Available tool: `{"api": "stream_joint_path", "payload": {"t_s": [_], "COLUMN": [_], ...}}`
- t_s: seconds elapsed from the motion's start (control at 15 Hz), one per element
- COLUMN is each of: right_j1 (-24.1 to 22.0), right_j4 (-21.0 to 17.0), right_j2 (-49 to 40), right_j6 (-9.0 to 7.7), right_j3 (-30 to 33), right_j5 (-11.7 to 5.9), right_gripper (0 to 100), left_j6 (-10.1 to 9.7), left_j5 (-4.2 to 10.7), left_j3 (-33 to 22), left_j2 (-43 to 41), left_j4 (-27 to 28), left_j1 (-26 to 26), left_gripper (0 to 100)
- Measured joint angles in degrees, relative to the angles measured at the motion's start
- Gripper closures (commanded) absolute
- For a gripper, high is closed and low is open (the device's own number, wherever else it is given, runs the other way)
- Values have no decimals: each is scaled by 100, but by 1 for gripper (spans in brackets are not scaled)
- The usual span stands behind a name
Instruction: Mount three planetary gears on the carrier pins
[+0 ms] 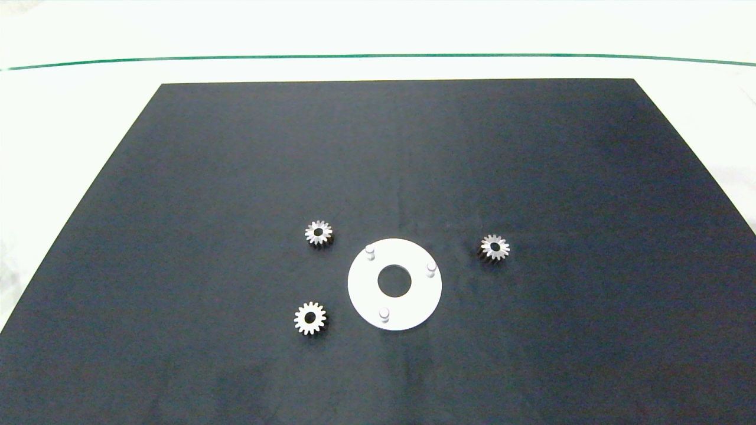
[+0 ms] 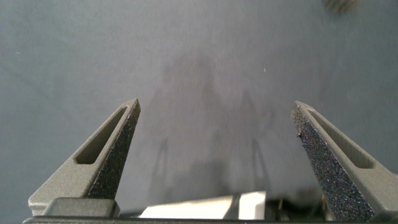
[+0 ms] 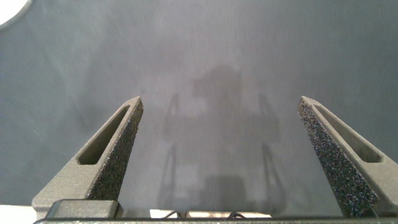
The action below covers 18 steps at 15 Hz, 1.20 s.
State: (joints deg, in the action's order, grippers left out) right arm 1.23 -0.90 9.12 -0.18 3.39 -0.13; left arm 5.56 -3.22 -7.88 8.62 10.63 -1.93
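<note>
gears: we see three planetary gears (image 1: 319, 232) (image 1: 310, 318) (image 1: 495, 247) loose around disc (image 1: 413, 307), lower centre
pins: carrier pins (image 1: 370, 251) bare
grippers: left gripper (image 2: 214, 155), right gripper (image 3: 217, 152) both spread wide, empty

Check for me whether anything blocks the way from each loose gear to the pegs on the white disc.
Nothing visible does. The three planetary gears lie flat on the dark mat around the white disc, with bare mat between. All three carrier pins stand uncovered.
</note>
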Motion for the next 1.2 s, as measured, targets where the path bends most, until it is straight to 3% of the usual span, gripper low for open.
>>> {"api": "stream_joint_path", "payload": {"t_s": [0.13, 0.33, 0.53, 0.67, 1.0, 1.2], "right_j1": [66, 347, 616, 907, 1607, 1724], "right_j4": [-2, -4, -4, -121, -1764, -2247], "right_j2": [553, 1814, 3360, 4308, 5843, 6677], "right_j6": [-9, -146, -699, -976, -1215, -1497], "right_j3": [488, 1449, 2420, 3089, 5259, 6153], "right_j5": [46, 82, 134, 184, 608, 655], "right_gripper": [0, 0, 0, 0, 0, 0], "left_j6": [312, 529, 585, 599, 394, 284], "left_j5": [6, 61, 96, 107, 149, 173], "left_j3": [-912, -2020, -3021, -3597, -4290, -4548], "left_j2": [408, 1497, 2782, 3372, 3730, 3672], "left_j4": [872, 1381, 1635, 2098, 2942, 3410], "left_j1": [13, 113, 467, 856, 1234, 1281], "left_gripper": [0, 0, 0, 0, 0, 0]}}
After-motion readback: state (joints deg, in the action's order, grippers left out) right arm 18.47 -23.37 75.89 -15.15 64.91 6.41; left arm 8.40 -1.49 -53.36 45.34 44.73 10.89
